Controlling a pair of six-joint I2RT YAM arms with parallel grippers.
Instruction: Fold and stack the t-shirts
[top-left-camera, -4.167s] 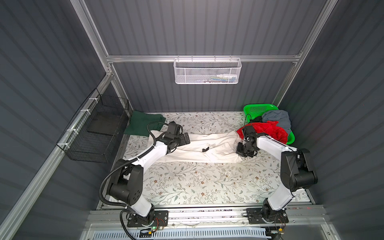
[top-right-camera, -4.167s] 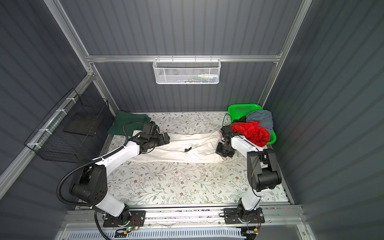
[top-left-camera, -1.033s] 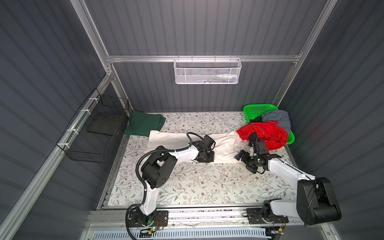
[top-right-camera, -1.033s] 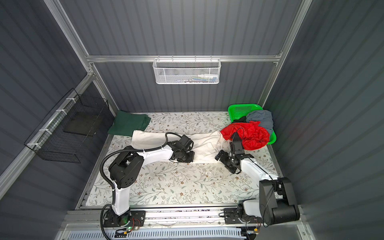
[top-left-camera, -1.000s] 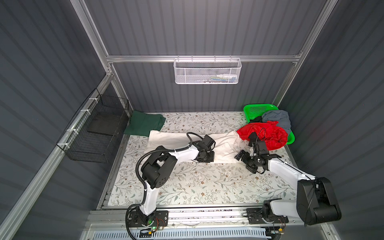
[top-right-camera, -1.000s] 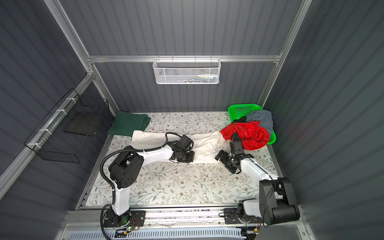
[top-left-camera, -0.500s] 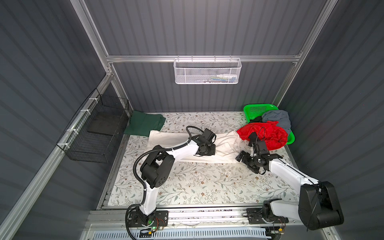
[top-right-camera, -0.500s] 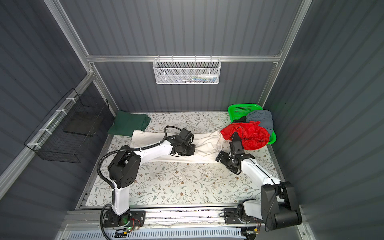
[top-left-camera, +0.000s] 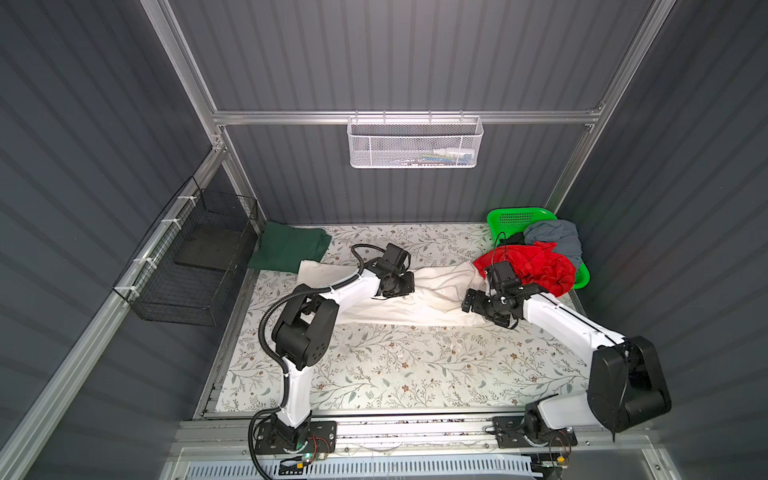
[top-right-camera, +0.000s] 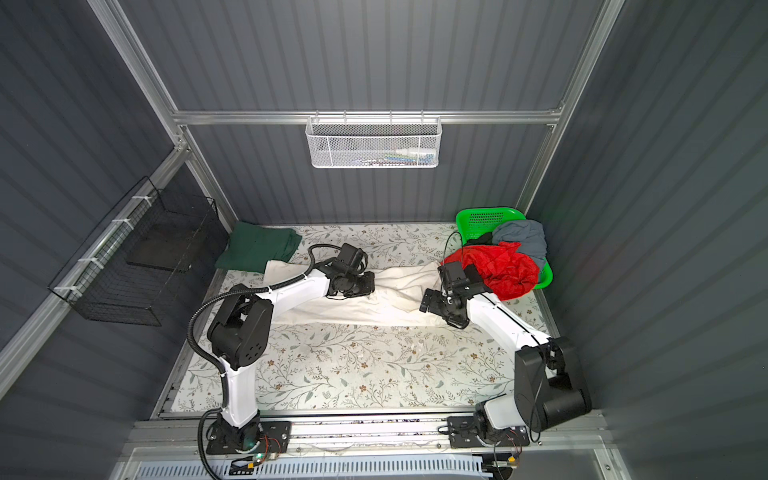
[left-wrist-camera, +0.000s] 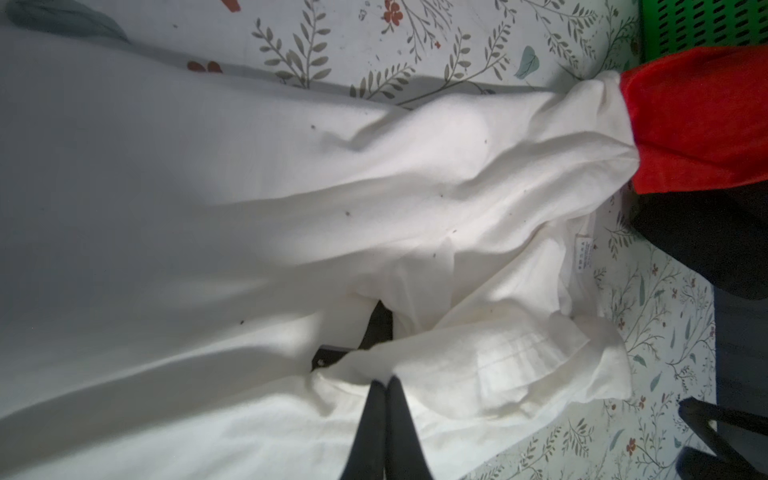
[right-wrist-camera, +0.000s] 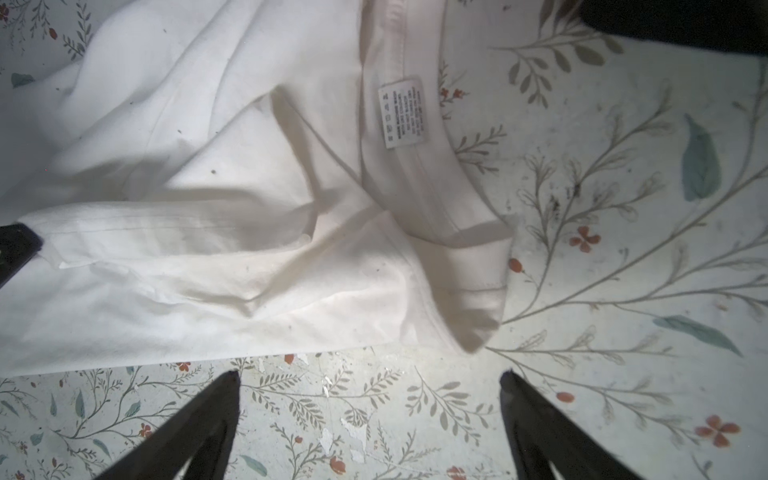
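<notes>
Item: off-white t-shirt (top-left-camera: 432, 299), lying in a long band across the middle of the table (top-left-camera: 395, 365). One end is by the folded dark green t-shirt (top-left-camera: 289, 249), the other touches the red t-shirt (top-left-camera: 536, 268) spilling from the green basket (top-left-camera: 515, 216).

Change we note: four seconds back each gripper worked one end of the band. Now the left gripper (left-wrist-camera: 384, 395) has crossed to mid-shirt and the right has let go. We judge a sleeve fold under way, the shirt not yet finished.

Fingers: left pressed together on a bunched sleeve hem. Right gripper (right-wrist-camera: 370, 376) spread wide and empty, over the shirt's front edge at the collar end
</notes>
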